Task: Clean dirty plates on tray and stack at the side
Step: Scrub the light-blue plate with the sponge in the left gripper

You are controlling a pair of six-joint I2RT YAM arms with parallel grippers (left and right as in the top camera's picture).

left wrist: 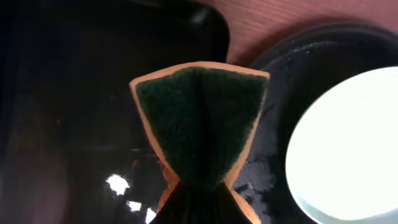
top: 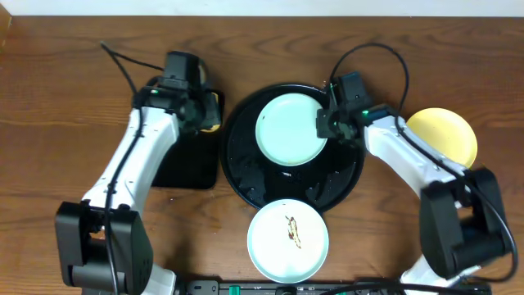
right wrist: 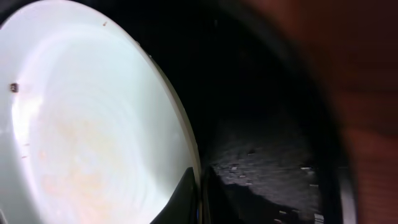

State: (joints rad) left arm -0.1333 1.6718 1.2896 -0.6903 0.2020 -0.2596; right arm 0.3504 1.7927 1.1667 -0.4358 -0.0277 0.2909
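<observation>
Scrubbing ahead: right hand (top: 326, 123) grips pale blue-green round plate (top: 286, 131); left hand (top: 206, 113), clenching green-faced orange sponge (left wrist: 199, 118), must reach it.

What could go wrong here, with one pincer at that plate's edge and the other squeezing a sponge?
The right pincer seems to pinch the pale green plate only at its rim, so the plate might slip or tip onto the round tray. The left pincer squeezes the sponge around its middle; scrubbing could twist it loose. The smeared plate lies close to the tray's front edge and could get knocked.
</observation>
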